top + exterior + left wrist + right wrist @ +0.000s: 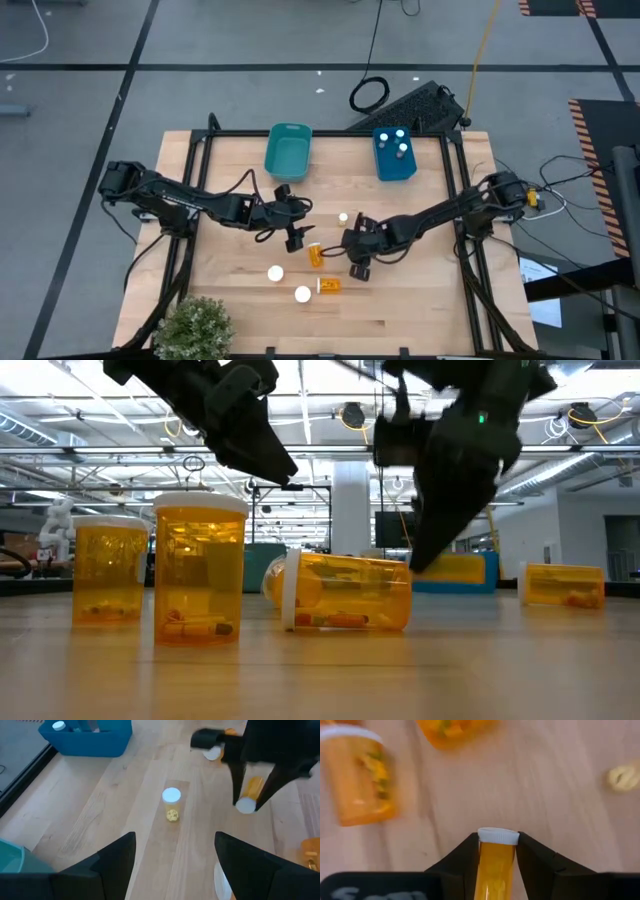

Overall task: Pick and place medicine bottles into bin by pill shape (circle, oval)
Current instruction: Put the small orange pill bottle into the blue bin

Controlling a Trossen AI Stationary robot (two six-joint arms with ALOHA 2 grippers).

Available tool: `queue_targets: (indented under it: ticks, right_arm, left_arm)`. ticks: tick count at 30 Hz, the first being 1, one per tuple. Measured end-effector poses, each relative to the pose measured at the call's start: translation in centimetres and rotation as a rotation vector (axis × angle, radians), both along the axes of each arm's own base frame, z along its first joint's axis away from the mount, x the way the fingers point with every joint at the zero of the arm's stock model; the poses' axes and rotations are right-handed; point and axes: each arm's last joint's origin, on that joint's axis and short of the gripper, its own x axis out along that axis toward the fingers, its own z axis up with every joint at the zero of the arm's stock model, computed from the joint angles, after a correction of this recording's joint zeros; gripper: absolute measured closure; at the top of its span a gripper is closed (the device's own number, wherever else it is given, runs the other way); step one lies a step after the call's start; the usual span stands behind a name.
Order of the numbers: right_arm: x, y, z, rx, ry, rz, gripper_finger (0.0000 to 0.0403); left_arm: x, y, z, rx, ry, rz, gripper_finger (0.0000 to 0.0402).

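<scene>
1. The right gripper (496, 851), at centre of the high view, is clamped on a medicine bottle (495, 865); lift it straight up.
2. Carry it to the blue bin (394, 160), upper right, or the teal bin (287, 152); pill shape unreadable.
3. The left gripper (175, 852) gapes wide, empty, above a small bottle (171, 804).
</scene>
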Motion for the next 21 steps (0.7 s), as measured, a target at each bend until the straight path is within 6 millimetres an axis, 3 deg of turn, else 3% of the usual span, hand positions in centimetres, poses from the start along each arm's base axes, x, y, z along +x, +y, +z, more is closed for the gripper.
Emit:
queue_targets:
  ticks: [12, 21]
  right_arm:
    - [-2.7, 0.7, 8.8, -0.017, -0.413, 0.200, 0.0289]
    - [-4.7, 0.6, 11.6, -0.084, -0.753, 0.317, 0.0289]
  left_arm:
    - [0.4, -0.1, 0.6, -0.021, -0.072, -0.022, 0.0128]
    - [1.0, -0.5, 1.6, -0.018, -0.193, -0.048, 0.0128]
